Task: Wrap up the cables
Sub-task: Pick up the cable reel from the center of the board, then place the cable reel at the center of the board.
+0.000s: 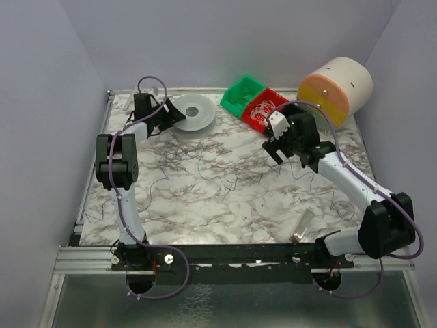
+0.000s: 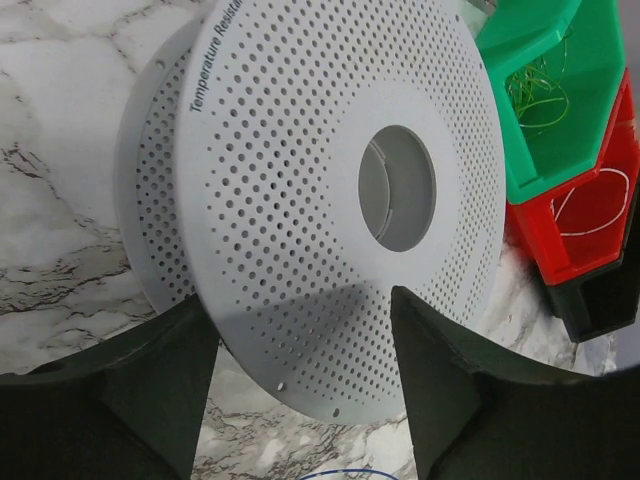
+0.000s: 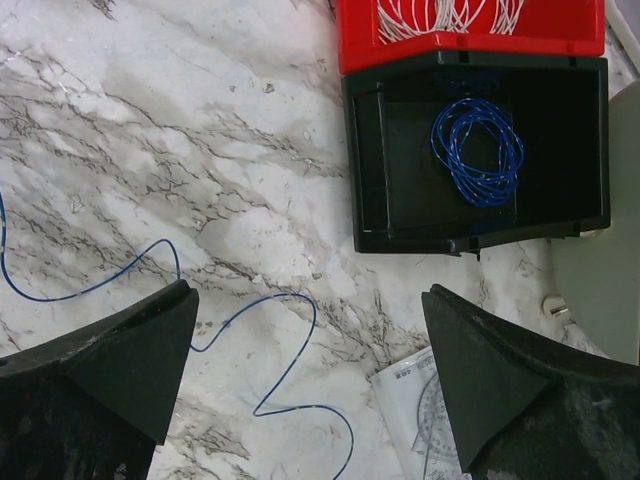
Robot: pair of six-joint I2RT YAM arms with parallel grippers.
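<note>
**Counter (image 1: 225, 205), marbled, catalogued left to right.**

- Left end effector (image 2: 300, 298): upper left of the top view, at the near rim of the spool. Fingers apart, set either side of a stretch of rim. No grip on anything made out. Probably posed to take the spool as the winding core.
- Spool (image 1: 205, 121): white, perforated, lying flat with the hub hole facing up. No wire on it yet.
- Cables (image 3: 296, 297): thin, dark and loose on the counter, unwrapped. Long axis left to right across mid frame of the top view, in slack waves. One end trails toward the lower left, the other toward the lower right. Held by nothing.
- Green bin (image 1: 247, 82), red bin (image 1: 272, 93): upper centre, side by side. Red holds white rings (image 3: 450, 15).
- Black bin (image 3: 365, 150): against the red one, holding a blue coil (image 3: 450, 170). Seemingly storage for finished coils, sorted by colour.
- Right end effector (image 3: 308, 290): right of centre, fully spread and empty. Raised well over the counter with a cable loop lying below the gap, likely lined up for a pick.
- Drum (image 1: 334, 85): upper right corner, cream and orange, on its side.
</note>
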